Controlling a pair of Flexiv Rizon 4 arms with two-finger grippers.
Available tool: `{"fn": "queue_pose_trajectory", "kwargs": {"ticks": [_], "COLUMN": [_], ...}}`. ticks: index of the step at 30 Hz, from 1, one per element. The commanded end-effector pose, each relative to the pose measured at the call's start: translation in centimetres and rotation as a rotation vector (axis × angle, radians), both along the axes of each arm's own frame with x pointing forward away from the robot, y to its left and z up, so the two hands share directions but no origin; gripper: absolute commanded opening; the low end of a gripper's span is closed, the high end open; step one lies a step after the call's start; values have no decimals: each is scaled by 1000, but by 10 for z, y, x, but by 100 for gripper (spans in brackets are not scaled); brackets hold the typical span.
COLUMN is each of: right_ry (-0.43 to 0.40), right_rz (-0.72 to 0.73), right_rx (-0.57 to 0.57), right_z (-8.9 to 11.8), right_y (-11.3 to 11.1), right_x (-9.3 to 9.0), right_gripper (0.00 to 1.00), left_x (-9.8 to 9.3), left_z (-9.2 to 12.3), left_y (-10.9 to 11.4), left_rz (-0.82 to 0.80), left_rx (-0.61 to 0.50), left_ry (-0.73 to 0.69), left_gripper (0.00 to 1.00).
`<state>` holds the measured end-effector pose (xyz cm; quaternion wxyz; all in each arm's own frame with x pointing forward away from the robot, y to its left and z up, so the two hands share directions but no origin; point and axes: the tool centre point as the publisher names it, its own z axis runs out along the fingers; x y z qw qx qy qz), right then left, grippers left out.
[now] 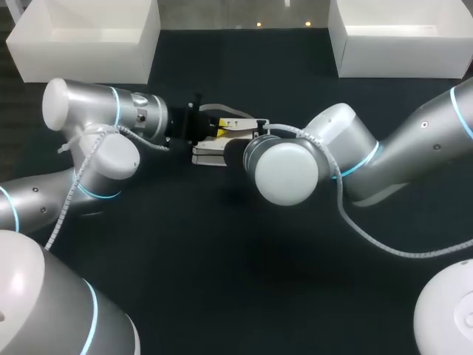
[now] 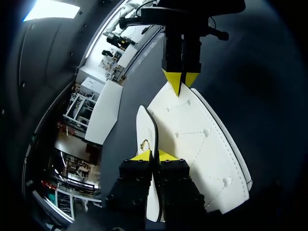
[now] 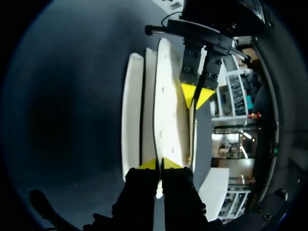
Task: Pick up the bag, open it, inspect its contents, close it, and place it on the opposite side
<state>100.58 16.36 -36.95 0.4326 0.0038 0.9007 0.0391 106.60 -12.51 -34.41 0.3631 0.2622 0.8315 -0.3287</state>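
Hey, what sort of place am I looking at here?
Probably a robotics lab bench: dark table, two white bins, left gripper and right gripper shut on a white bag.

Robotics lab, no question. Dark matte table set up as a test bench, white bin at one far corner, second white bin at the other. Silver left arm and right arm with glowing blue rings at the joints (white cables strapped alongside). Yellow-tipped left gripper and right gripper, plainly research hardware.
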Motion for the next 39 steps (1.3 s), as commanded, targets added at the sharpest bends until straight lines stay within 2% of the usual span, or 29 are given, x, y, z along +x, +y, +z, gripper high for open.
{"fn": "queue_pose_trajectory", "kwargs": {"ticks": [1, 7, 14, 21, 28, 39], "right_ry": [-6, -6, -6, -6, -6, -6], "right_rz": [3, 3, 3, 3, 3, 3], "right_rx": [3, 3, 3, 3, 3, 3], "right_z": [-2, -2, -2, -2, -2, -2], "right_y": [1, 1, 1, 1, 1, 1], "right_x": [0, 0, 0, 0, 0, 0], "right_gripper": [0, 0, 0, 0, 0, 0], "left_x": [-3, -3, 0, 5, 8, 3], "left_z": [-1, -3, -9, -7, -6, 0], "left_y": [4, 17, 22, 10, 3, 22], "left_rz": [-17, -9, 10, 62, 44, 9], "left_rx": [-5, 30, 56, 31, 67, 17], "left_ry": [-6, -9, 0, -2, -26, -11], "left_gripper": [0, 0, 0, 0, 0, 0]}}
